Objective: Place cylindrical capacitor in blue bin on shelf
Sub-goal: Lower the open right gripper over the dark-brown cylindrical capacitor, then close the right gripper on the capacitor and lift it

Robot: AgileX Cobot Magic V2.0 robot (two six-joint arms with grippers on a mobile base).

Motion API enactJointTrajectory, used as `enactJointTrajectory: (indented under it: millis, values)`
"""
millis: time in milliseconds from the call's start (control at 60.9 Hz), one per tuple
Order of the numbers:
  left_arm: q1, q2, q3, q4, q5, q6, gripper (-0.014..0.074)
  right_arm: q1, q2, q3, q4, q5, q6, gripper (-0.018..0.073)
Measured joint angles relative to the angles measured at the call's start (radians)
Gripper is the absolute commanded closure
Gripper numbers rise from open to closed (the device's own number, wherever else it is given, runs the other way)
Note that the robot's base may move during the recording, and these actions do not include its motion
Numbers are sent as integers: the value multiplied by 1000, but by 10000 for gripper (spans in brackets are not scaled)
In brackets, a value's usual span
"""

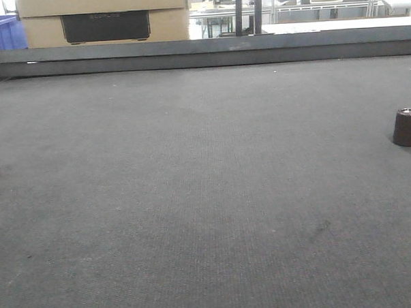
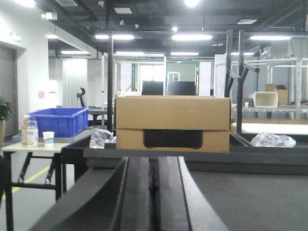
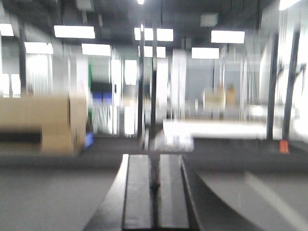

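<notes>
One cylindrical capacitor [image 1: 407, 127], right side possibly cropped

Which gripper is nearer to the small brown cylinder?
Probably right, unsure. The cylinder stands far right in the front view; the left gripper and right gripper are outside it, and their cameras miss the cylinder.
</notes>
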Motion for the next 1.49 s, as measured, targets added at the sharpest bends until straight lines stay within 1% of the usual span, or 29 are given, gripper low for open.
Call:
enactJointTrajectory:
  millis: [82, 148, 197, 263, 279, 410, 460, 509, 821, 853, 919, 952, 968, 1001, 1018, 1100, 1346, 1411, 1493]
  values:
    - [0, 68, -111, 8, 100, 0, 697, 0, 49, -143, 0, 65, 0, 720]
    - [0, 135, -187, 11, 170, 0, 644, 0, 115, -232, 0, 119, 0, 720]
    - [-2, 180, -235, 13, 215, 0, 568, 0, 174, -289, 0, 150, 0, 720]
    - [-2, 227, -281, 16, 247, 0, 469, 0, 252, -345, 0, 177, 0, 720]
    - [-2, 242, -291, 19, 254, 0, 429, 0, 269, -355, 0, 186, 0, 720]
    - [-3, 306, -314, 20, 271, 0, 215, 0, 413, -402, 0, 210, 0, 720]
    - [-3, 314, -314, 21, 278, 0, 174, 0, 465, -404, 0, 218, 0, 720]
    - [-3, 316, -314, 23, 283, 0, 157, 0, 507, -406, 0, 228, 0, 720]
    - [-38, 316, -314, 23, 285, 0, 156, 0, 679, -406, 0, 242, 0, 713]
    - [-38, 316, -314, 23, 285, 0, 156, 0, 687, -406, 0, 244, 0, 687]
    - [-38, 316, -314, 16, 285, 0, 156, 0, 700, -406, 0, 244, 0, 564]
    - [-38, 316, -314, 11, 286, -2, 156, 0, 708, -406, 0, 244, 0, 463]
    - [-38, 316, -314, 8, 286, -2, 156, 0, 710, -406, 0, 244, 0, 393]
    - [-38, 316, -314, 2, 286, -2, 156, 0, 711, -406, 0, 244, 0, 295]
    - [-38, 316, -314, 1, 286, -2, 156, 0, 711, -406, 0, 244, 0, 222]
    - [-42, 316, -314, -16, 286, -2, 156, 0, 712, -406, 2, 244, 0, -12]
    - [-93, 326, -314, -33, 286, -2, 156, 0, 712, -406, 2, 244, 0, -10]
    - [-102, 338, -314, -42, 289, -2, 156, 0, 712, -384, 2, 244, 0, -10]
    - [-108, 350, -314, -63, 290, -2, 156, 0, 712, -334, 2, 212, 0, -10]
